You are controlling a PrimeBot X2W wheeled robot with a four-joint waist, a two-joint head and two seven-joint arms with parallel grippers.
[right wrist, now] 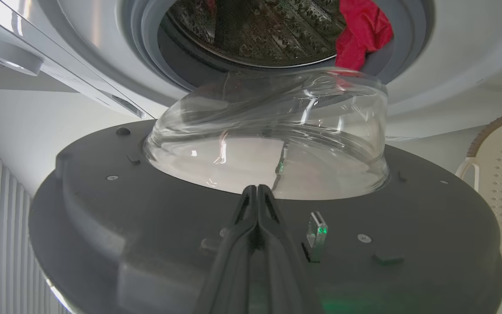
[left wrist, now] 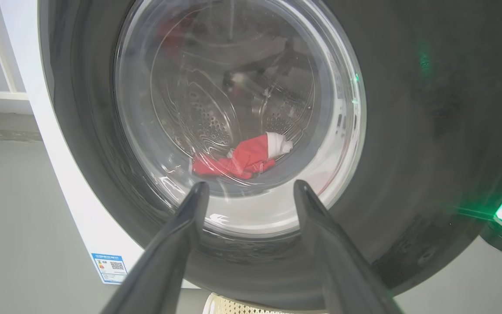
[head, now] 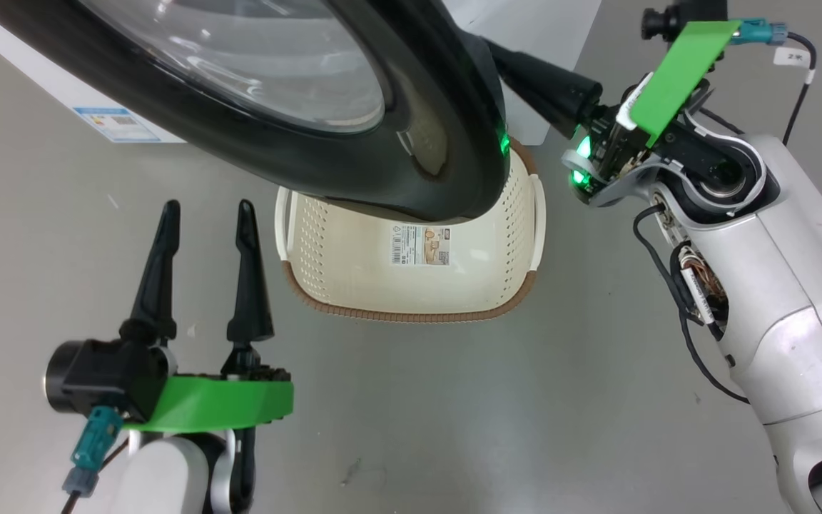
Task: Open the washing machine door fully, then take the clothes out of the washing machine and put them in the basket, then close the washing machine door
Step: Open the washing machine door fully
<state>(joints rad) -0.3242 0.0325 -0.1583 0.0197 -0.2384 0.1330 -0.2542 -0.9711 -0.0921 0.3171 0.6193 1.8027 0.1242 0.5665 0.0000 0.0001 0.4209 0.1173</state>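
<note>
Right wrist view: right gripper (right wrist: 257, 189) closed tight, empty, tips at the foot of the glass bowl on the inner face of the washing machine door (right wrist: 124, 226). Clothes (right wrist: 362, 35) beyond, in the drum mouth. Left gripper (head: 207, 208) spread wide, empty, just beside the basket (head: 411, 314).

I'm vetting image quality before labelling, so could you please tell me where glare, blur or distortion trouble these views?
Head view: green light glints on the washing machine door. Left wrist view: reflections streak the glass bowl over the clothes, and the left fingers are soft. Right wrist view: the glass bowl warps what lies behind it.
</note>
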